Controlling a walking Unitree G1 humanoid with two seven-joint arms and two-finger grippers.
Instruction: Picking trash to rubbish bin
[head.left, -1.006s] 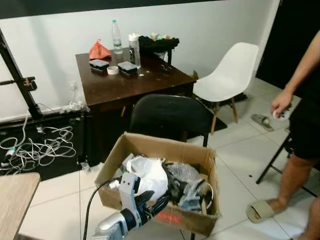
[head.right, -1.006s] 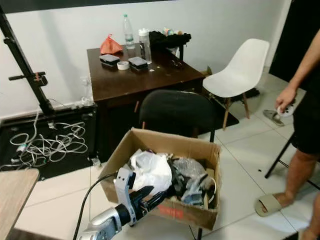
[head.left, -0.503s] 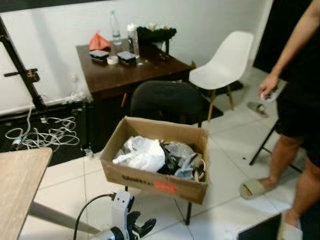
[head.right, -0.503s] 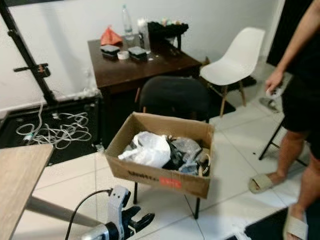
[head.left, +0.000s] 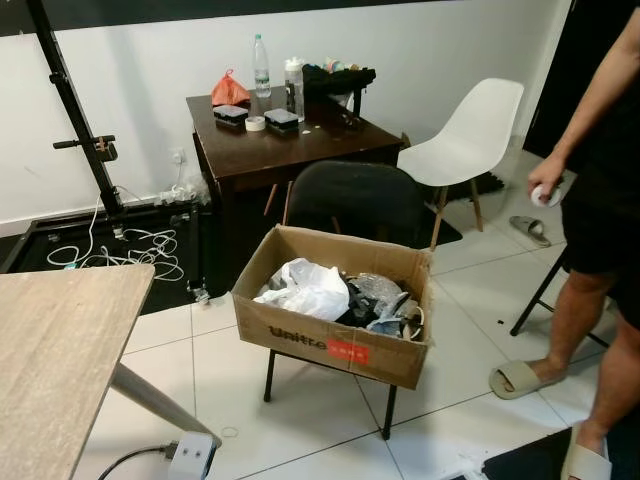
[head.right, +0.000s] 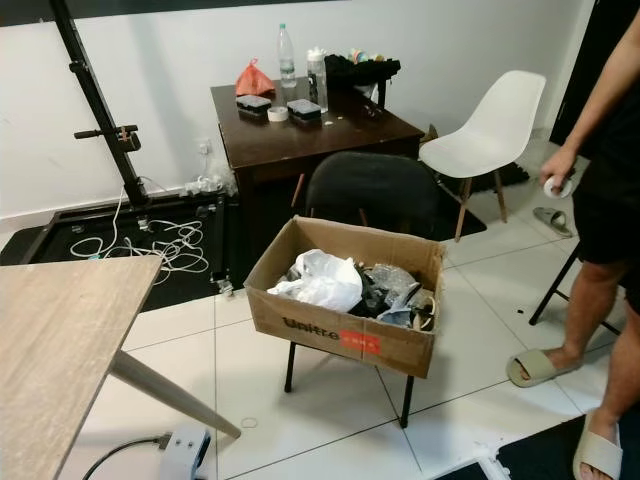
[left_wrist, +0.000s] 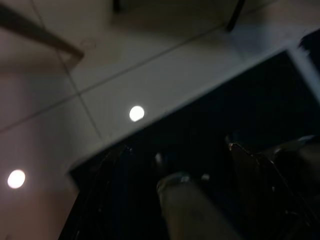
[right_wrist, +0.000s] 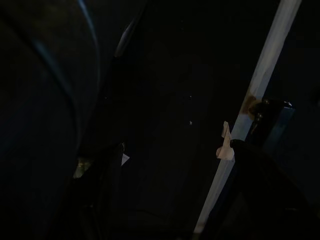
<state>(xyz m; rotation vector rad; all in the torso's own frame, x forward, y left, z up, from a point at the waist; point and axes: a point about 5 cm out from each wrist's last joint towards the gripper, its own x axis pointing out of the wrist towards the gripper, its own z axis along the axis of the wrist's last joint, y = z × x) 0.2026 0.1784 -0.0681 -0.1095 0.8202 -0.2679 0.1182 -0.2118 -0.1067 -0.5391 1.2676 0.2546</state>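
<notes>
A cardboard box serves as the bin and rests on a black chair in the middle of the room. It holds a white plastic bag and dark crumpled trash. The white housing of my left wrist pokes in at the bottom edge, well short of the box and lower left of it. In the dim left wrist view, the left gripper hangs open over pale floor tiles and a dark mat. The right wrist view is very dark; the right gripper is open beside a pale bar.
A light wooden table fills the near left. Behind the box stand a brown desk with bottles and a white chair. A person in sandals stands at the right. Cables and a black stand occupy the back left.
The camera has backed away, so the box looks farther off and the wooden table fills more of the view. My left arm has dropped from in front of the box to the bottom edge.
</notes>
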